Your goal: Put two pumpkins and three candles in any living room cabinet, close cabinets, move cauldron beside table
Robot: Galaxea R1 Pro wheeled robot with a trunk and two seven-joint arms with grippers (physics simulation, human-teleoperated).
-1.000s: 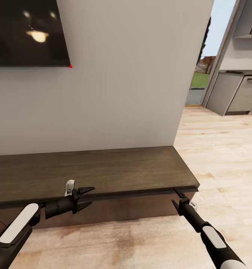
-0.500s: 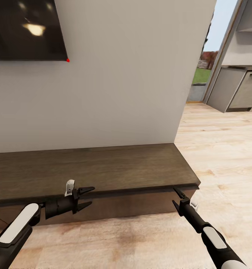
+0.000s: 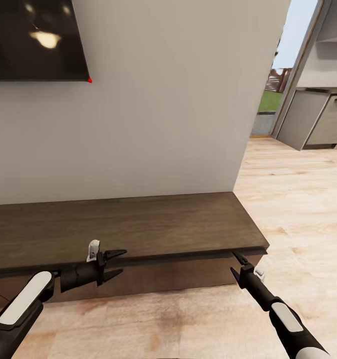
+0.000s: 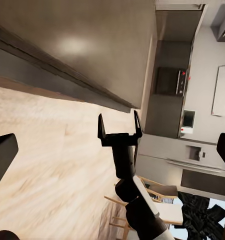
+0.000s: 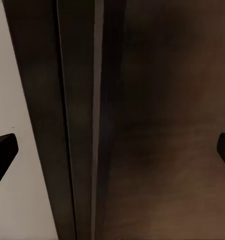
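The cabinet (image 3: 138,224) is a long, low dark-brown unit against the white wall, with a bare flat top. My left gripper (image 3: 116,263) is open and empty in front of its upper front edge, near the middle. My right gripper (image 3: 236,263) is also open and empty, its fingers just under the top's lip at the right front corner. The left wrist view shows the right gripper (image 4: 119,129) open beside the cabinet (image 4: 92,55). The right wrist view looks closely at the cabinet (image 5: 157,125) front edge between open fingertips (image 5: 2,150). The pumpkins, candles and cauldron are out of view.
A dark wall-mounted screen (image 3: 36,40) hangs above the cabinet. The wall ends just past the cabinet's right end. Light wood floor (image 3: 298,199) stretches to the right toward grey kitchen units (image 3: 318,124) and a window to the outdoors.
The head view has shifted slightly since one second ago, so the camera moved. Both grippers hold the same places against the cabinet's front edge and stay open.
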